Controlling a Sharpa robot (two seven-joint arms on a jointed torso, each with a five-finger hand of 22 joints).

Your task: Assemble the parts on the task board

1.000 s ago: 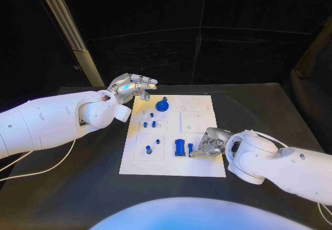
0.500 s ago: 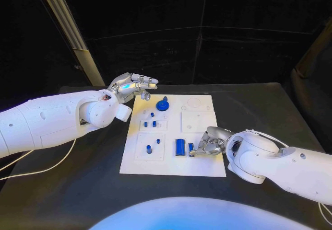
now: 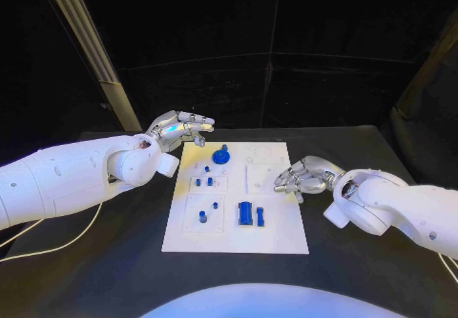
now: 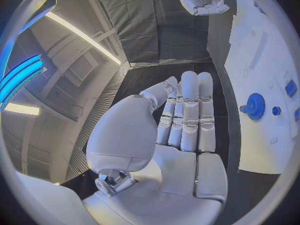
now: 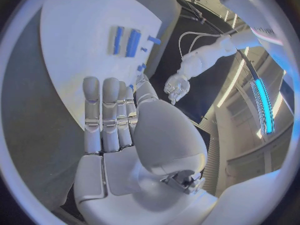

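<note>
The white task board (image 3: pixel 272 228) lies mid-table. On it are a blue round knobbed part (image 3: pixel 222 156) at the back, small blue pegs (image 3: pixel 203 181) in the middle, and a blue block (image 3: pixel 245 212) with a thin blue bar (image 3: pixel 261 216) beside it near the front. My left hand (image 3: pixel 181 126) hovers over the board's back left corner, fingers loosely bent, holding nothing. In the left wrist view its fingers (image 4: pixel 187 115) lie straight, with the round part (image 4: pixel 255 106) off to one side. My right hand (image 3: pixel 300 177) hangs at the board's right edge, empty. Its fingers (image 5: pixel 103 115) stretch toward the board (image 5: pixel 87 25).
The black table (image 3: pixel 114 252) runs out on all sides of the board. A pale slanted post (image 3: pixel 100 63) stands behind the table at the back left. A white cable (image 3: pixel 57 235) trails on the table under my left arm.
My right hand has lifted off the blue block and bar at the board's front and moved back to the right edge. The bar now lies uncovered. The left hand has hardly moved.
</note>
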